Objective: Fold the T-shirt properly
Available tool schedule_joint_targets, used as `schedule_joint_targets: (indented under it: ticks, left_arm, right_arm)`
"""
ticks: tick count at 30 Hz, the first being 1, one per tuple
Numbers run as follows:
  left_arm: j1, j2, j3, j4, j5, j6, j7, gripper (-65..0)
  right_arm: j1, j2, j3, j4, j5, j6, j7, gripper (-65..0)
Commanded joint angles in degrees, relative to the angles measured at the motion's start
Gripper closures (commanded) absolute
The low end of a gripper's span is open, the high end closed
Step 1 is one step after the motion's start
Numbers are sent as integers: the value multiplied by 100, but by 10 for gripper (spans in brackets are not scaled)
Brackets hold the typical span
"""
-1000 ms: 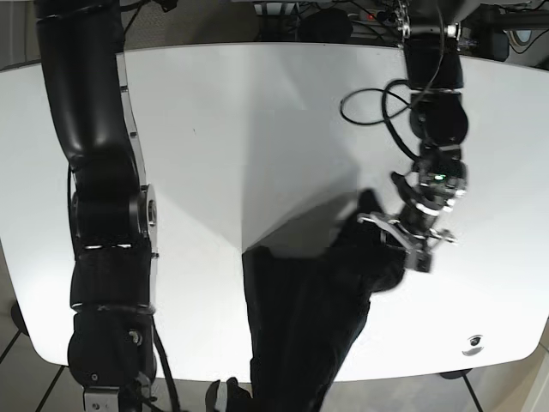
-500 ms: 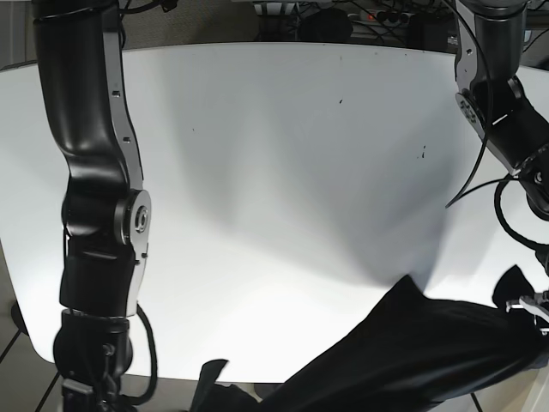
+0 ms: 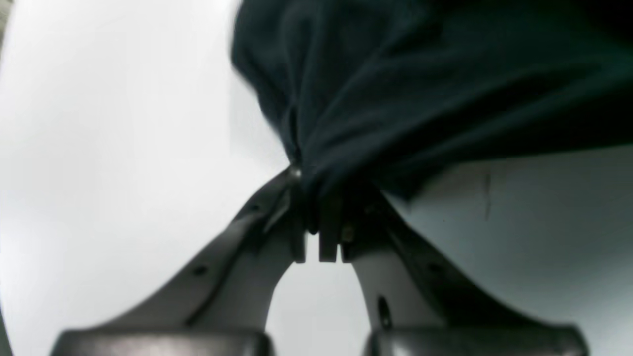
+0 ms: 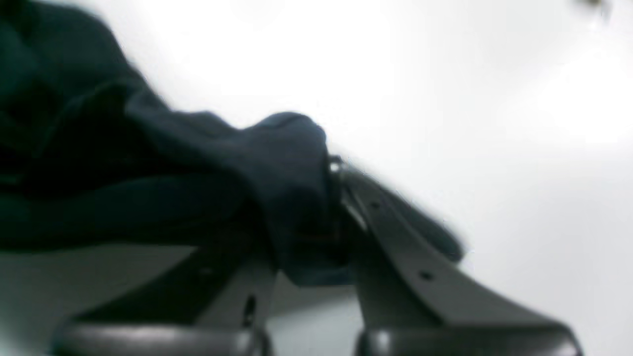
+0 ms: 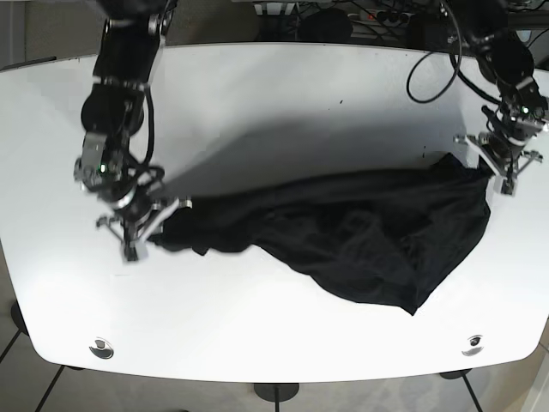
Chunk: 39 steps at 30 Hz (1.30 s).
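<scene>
Moved: T-shirt [image 5: 360, 245], now stretched across table [image 5: 274, 94]. Left gripper [image 5: 502, 172], 3 o'clock, and right gripper [image 5: 137, 227], 9 o'clock, both clamped on fabric.

White rounded table [image 5: 283, 112] on dark legs, tiled floor [image 5: 13, 343] below, tangled cables [image 5: 343, 17] behind.

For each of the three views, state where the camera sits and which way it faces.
Base: overhead, facing down on the white table; both arms show, T-shirt stretched between them.
Left wrist: behind the left gripper, facing along its fingers shut on dark cloth.
Right wrist: behind the right gripper, likewise gripping cloth.
All share the T-shirt and table.
</scene>
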Motion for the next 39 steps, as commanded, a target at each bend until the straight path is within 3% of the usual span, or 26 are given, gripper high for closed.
schedule_joint_targets:
  ticks: [1, 6, 8, 10, 13, 16, 20, 22, 28, 32, 33, 35, 37, 39]
  left_arm:
    - [343, -114, -122, 283, -70, 33, -247, 0]
    - [861, 132, -535, 424, -52, -29, -423, 0]
    - [985, 132, -596, 433, -52, -226, -423, 0]
    - [1002, 132, -596, 433, -52, -226, -414, 0]
    - [1020, 247, -596, 600, -52, -226, -414, 0]
    - [1020, 290, -570, 740, -43, -226, -405, 0]
    - [1020, 299, -561, 740, -43, -226, -405, 0]
    - [1020, 299, -561, 740, -43, -226, -405, 0]
    - [1028, 308, -561, 740, -43, -226, -405, 0]
    - [1028, 440, -561, 740, -43, -226, -405, 0]
    - [1028, 440, -561, 740, -43, -226, -405, 0]
    - [1028, 449, -526, 740, -43, -226, -405, 0]
    - [1028, 449, -385, 740, -43, -226, -405, 0]
    - [1028, 449, -368, 740, -43, -226, -405, 0]
  right_arm:
    - [-421, 48, 298, 431, 65, 17, 165, -19]
    - [-1397, 13, 394, 721, 74, 17, 165, -22]
    - [-1599, -110, 394, 853, 74, 17, 165, -63]
    - [-1705, -181, 350, 1099, 74, 17, 165, -187]
    - [-1863, -216, -221, 1688, 65, 17, 165, -426]
    - [-1872, -216, -995, 2084, 30, 17, 165, -577]
    - [-1643, -101, -2243, 2075, 3, -18, 165, -590]
    - [-1344, -40, -3166, 1926, -6, -35, 165, -590]
    - [-711, -181, -4045, 1636, -762, -35, 51, -590]
    - [-720, -304, -3993, 1662, -1061, -27, -151, -590]
    - [-782, -295, -3623, 1732, -981, 26, -309, -590]
    - [-966, -260, -2806, 1847, -498, 184, -450, -590]
    - [-1045, -110, -1672, 1838, 513, 668, -687, -590]
    - [-1072, -101, -749, 1838, 1322, 677, -1004, -590]
